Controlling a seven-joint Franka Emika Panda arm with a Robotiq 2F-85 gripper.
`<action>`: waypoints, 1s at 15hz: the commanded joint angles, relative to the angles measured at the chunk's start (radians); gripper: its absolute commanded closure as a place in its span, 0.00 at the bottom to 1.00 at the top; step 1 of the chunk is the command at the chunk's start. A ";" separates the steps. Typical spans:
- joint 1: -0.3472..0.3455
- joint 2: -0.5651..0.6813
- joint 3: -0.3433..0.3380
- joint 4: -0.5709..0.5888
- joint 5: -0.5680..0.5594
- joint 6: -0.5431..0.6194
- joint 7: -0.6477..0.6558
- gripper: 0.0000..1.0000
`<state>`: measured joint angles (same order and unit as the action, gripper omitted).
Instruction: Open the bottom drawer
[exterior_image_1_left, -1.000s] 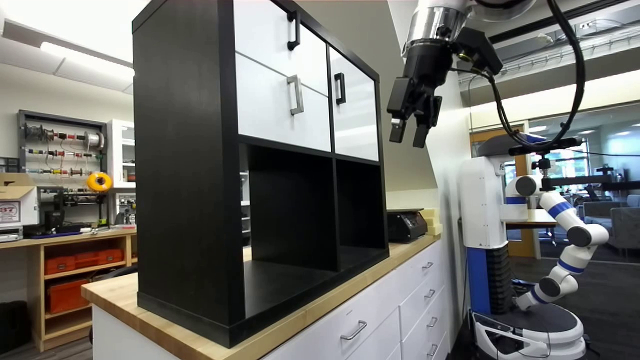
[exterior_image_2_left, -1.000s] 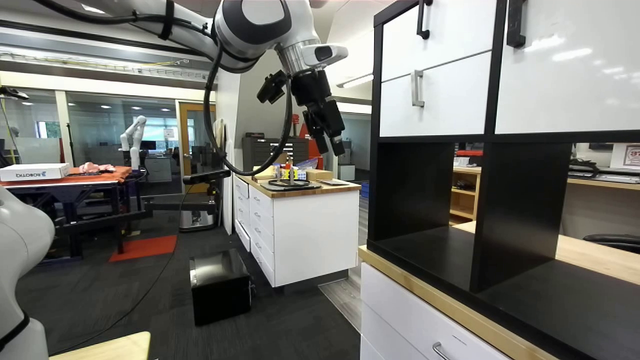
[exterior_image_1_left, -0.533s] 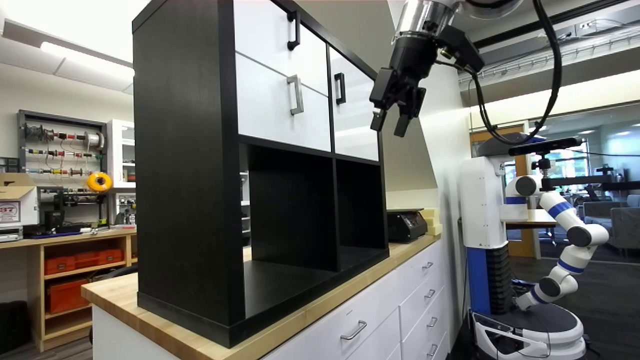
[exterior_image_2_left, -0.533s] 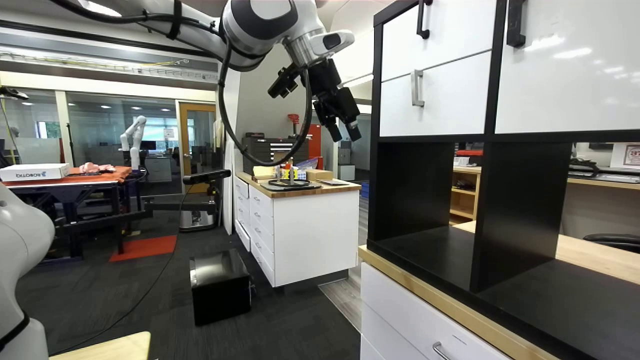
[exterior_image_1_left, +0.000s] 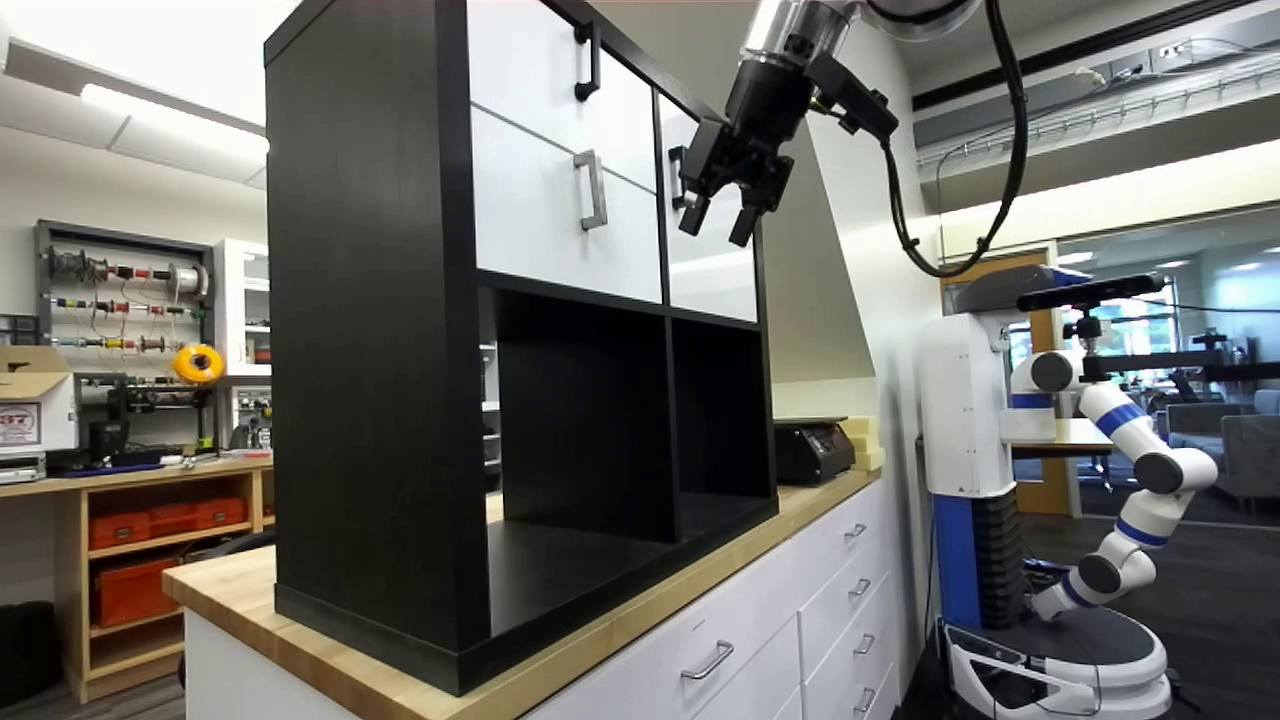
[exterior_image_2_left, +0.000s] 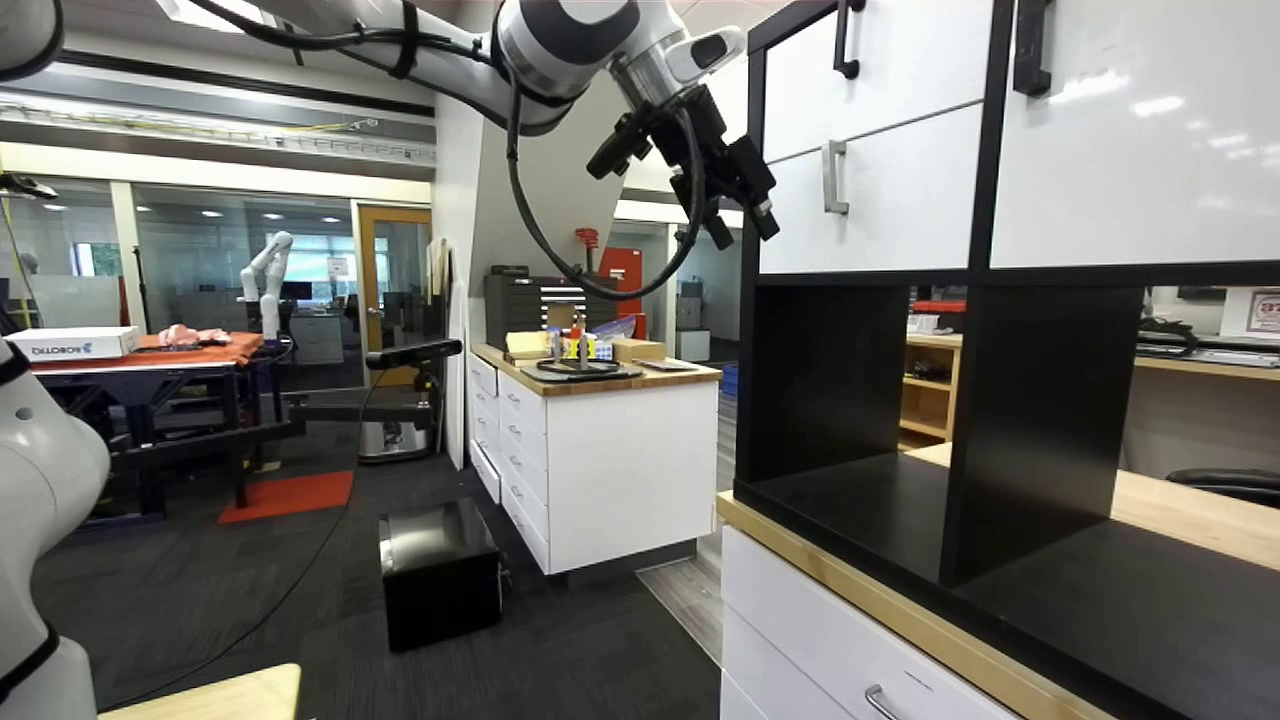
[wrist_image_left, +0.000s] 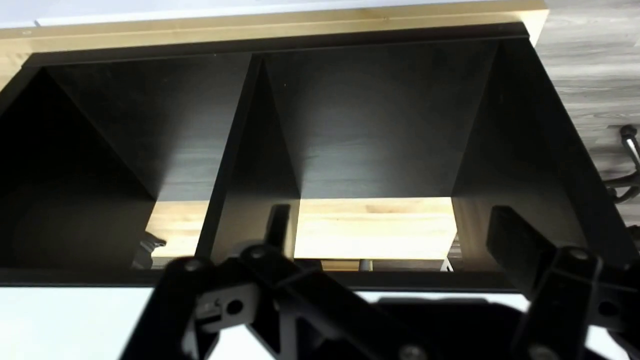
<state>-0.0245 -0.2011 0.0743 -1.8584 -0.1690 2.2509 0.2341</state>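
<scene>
Gripper (exterior_image_1_left: 718, 222) with its two black fingers (wrist_image_left: 517, 245) widely parted and the gap between them unfilled. In the wrist view the fingers appear as dark, blurred shapes before the open-fronted lower compartments (wrist_image_left: 375, 115) of the black shelf (exterior_image_1_left: 355, 350). In an exterior view the gripper is tilted, fingertips downward, and covers part of a glossy white front (exterior_image_1_left: 715, 285) and of its black handle (exterior_image_1_left: 676, 172); in an exterior view the fingertips overlap the shelf's outer upright (exterior_image_2_left: 745, 400). A black cable (exterior_image_2_left: 625, 295) loops from the arm (exterior_image_2_left: 450, 85) and passes beside the gripper. The shelf rests on a wooden worktop (exterior_image_1_left: 225, 580) above white cabinet drawers (exterior_image_1_left: 745, 600); a black device (exterior_image_1_left: 815, 450) and yellow blocks (exterior_image_1_left: 862, 435) sit beyond its far end. The bottom drawer (exterior_image_1_left: 545, 208) occupies the lower half of the shelf's upper left cell, directly beneath the upper drawer (exterior_image_1_left: 525, 80), a thin seam dividing the two. Its plain white front lies flush, fully closed, and carries a vertical silver handle (exterior_image_1_left: 597, 190) near the top edge. In both exterior views this handle is unobstructed, and a visible space separates it from the fingers.
</scene>
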 joint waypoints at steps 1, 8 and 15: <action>-0.001 0.077 -0.002 0.130 -0.035 0.014 0.007 0.00; 0.015 0.211 -0.010 0.321 -0.057 0.032 0.006 0.00; 0.065 0.271 -0.005 0.436 -0.062 0.018 0.011 0.00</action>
<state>0.0169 0.0373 0.0748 -1.4834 -0.2089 2.2698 0.2350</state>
